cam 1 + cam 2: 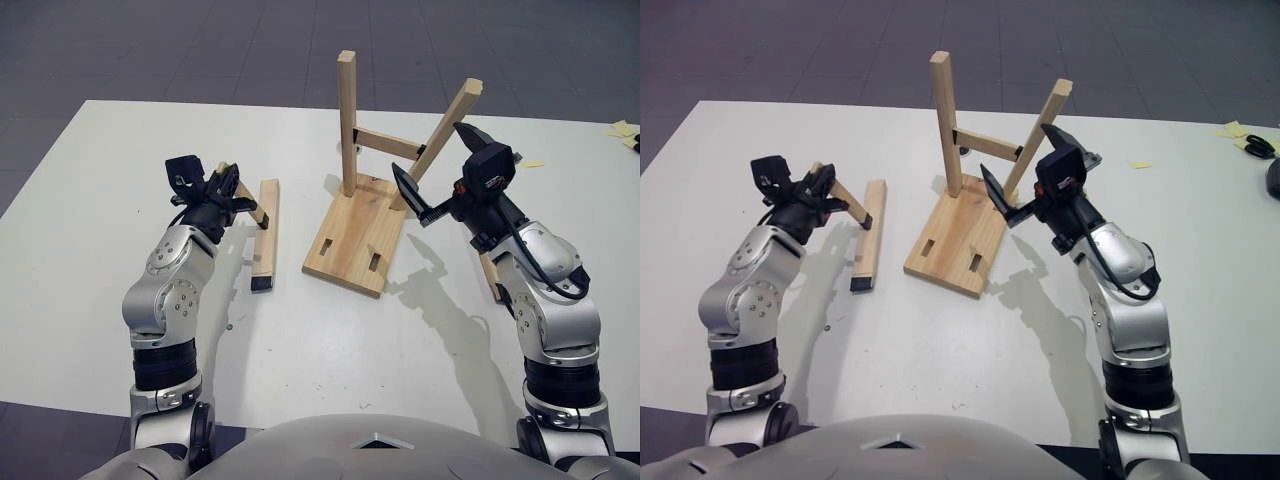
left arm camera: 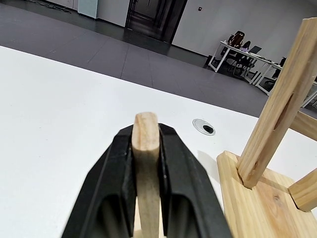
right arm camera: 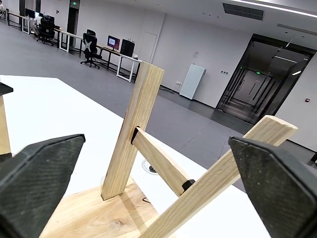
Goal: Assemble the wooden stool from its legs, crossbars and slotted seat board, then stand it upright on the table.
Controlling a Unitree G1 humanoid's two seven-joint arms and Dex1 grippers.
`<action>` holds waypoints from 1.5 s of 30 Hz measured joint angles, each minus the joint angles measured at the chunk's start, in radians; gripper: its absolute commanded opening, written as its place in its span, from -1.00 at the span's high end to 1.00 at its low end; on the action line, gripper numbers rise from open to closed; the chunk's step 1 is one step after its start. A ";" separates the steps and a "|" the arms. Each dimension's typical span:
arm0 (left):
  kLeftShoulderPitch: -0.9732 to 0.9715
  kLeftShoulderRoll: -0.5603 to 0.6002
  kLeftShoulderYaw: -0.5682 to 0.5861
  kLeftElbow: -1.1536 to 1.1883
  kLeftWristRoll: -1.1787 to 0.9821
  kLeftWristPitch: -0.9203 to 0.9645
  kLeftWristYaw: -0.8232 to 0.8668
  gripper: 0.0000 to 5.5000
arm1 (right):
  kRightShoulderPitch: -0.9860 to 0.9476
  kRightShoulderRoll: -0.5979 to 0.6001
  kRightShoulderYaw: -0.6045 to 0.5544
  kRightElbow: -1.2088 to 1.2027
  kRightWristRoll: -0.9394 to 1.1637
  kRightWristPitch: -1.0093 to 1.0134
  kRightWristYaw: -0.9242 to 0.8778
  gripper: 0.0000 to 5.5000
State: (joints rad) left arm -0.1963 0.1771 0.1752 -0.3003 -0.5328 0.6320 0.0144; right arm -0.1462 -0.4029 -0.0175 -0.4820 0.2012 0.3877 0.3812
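Note:
The slotted seat board (image 1: 352, 240) lies flat on the white table (image 1: 120, 160), with two empty slots near its front edge. Two legs stand in its far end: one upright (image 1: 347, 120), one leaning right (image 1: 443, 130), and a crossbar (image 1: 386, 143) joins them. My right gripper (image 1: 441, 168) is open, its fingers (image 3: 34, 178) on either side of the leaning leg (image 3: 218, 183) without touching it. My left gripper (image 1: 228, 188) is shut on a short wooden bar (image 2: 146, 163), held above the table. The bar's far end meets a loose leg (image 1: 265, 233) lying left of the board.
Another wooden piece (image 1: 490, 275) lies under my right forearm. A round grommet (image 2: 204, 127) is set in the table behind the board. Yellow notes (image 1: 620, 130) and a dark object (image 1: 1260, 146) sit at the far right corner. The front of the table is bare.

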 measured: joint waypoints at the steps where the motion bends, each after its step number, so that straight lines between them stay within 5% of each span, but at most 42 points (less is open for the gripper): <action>1: 0.000 -0.002 -0.001 -0.002 0.000 0.002 0.001 0.85 | 0.000 0.000 0.000 0.000 -0.001 -0.001 0.000 -0.96; 23: 0.001 -0.038 -0.047 -0.013 0.116 -0.006 0.029 0.85 | 0.002 0.002 0.008 -0.001 -0.016 -0.008 0.001 -0.96; 45: -0.139 -0.007 0.013 -0.048 0.136 0.325 0.075 0.85 | 0.021 0.015 0.026 -0.014 -0.026 -0.009 -0.008 -0.96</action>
State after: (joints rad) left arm -0.3356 0.1704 0.1877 -0.3482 -0.3965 0.9569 0.0896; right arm -0.1256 -0.3879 0.0087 -0.4961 0.1754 0.3785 0.3736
